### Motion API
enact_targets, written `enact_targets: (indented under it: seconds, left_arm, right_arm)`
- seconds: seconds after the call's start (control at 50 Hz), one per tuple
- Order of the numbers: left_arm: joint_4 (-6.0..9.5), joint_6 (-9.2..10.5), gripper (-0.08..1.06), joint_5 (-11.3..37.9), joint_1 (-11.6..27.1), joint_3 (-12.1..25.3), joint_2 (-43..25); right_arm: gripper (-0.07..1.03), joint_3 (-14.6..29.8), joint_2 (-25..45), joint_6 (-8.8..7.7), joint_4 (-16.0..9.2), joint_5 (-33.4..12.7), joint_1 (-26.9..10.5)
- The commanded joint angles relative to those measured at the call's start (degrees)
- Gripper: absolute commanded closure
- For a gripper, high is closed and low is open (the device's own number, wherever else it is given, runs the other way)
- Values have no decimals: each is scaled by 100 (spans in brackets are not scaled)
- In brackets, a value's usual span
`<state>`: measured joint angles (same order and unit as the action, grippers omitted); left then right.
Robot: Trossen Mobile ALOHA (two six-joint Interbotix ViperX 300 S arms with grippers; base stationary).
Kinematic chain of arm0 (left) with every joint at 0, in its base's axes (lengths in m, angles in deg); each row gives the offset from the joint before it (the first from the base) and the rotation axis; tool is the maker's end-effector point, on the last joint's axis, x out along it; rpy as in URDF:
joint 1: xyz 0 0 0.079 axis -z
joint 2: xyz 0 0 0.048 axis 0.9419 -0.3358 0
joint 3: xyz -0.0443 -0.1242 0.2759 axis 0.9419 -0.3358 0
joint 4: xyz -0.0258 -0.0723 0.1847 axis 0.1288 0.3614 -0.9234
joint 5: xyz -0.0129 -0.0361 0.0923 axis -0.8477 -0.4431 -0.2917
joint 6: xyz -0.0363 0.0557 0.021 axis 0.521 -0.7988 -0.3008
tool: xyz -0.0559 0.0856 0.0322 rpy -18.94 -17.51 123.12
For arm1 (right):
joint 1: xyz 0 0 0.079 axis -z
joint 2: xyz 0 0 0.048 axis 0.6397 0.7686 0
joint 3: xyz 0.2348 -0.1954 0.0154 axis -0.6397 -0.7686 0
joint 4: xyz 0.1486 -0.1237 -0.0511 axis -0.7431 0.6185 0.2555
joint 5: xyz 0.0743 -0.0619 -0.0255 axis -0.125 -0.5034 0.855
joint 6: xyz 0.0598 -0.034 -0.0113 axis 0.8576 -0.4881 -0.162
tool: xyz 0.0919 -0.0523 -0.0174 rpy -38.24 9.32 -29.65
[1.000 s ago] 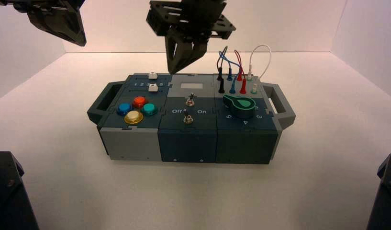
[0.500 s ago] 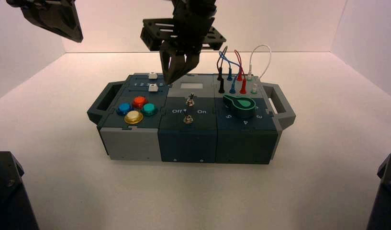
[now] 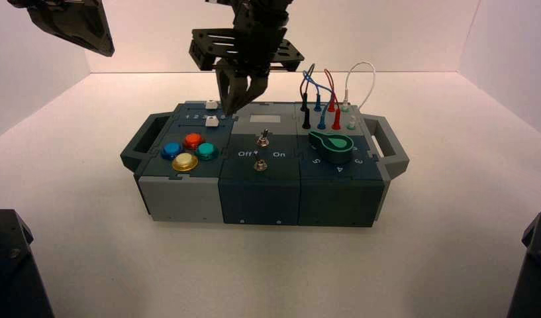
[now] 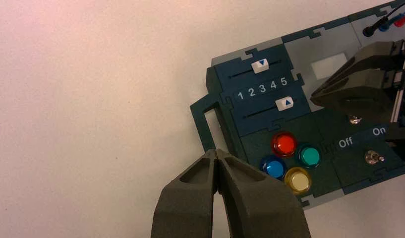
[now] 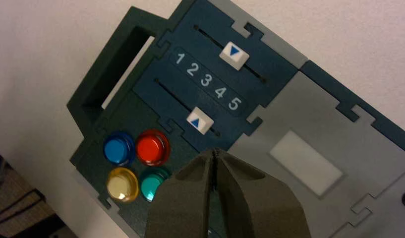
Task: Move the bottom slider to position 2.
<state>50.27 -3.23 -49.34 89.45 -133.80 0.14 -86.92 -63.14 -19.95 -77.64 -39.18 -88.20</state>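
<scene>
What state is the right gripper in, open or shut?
Shut: the right gripper, above the box near the bottom slider, shows its two fingertips meeting in its wrist view.

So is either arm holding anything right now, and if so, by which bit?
Nothing is held: the left tool and the right tool are both shut on nothing, the right one near the bottom slider.

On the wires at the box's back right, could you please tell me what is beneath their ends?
Coloured plugs stand there; the sockets under them are covered.
</scene>
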Motion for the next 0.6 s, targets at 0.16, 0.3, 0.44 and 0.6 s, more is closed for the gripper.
enact_targets:
  seconds: [0.16, 0.3, 0.44, 0.6]
  left_arm:
    - [9, -18, 101, -44, -9, 88, 9]
    - [9, -18, 101, -53, -9, 105, 9]
    - [9, -18, 100, -53, -9, 105, 18]
    - [9, -9, 100, -53, -9, 114, 26]
  right_arm:
    - [98, 650, 316, 176, -308, -246, 132]
    - [98, 668, 369, 229, -369, -272, 185]
    - [98, 606, 378, 334, -387, -281, 246]
    - [98, 536, 387, 387, -404, -334, 246]
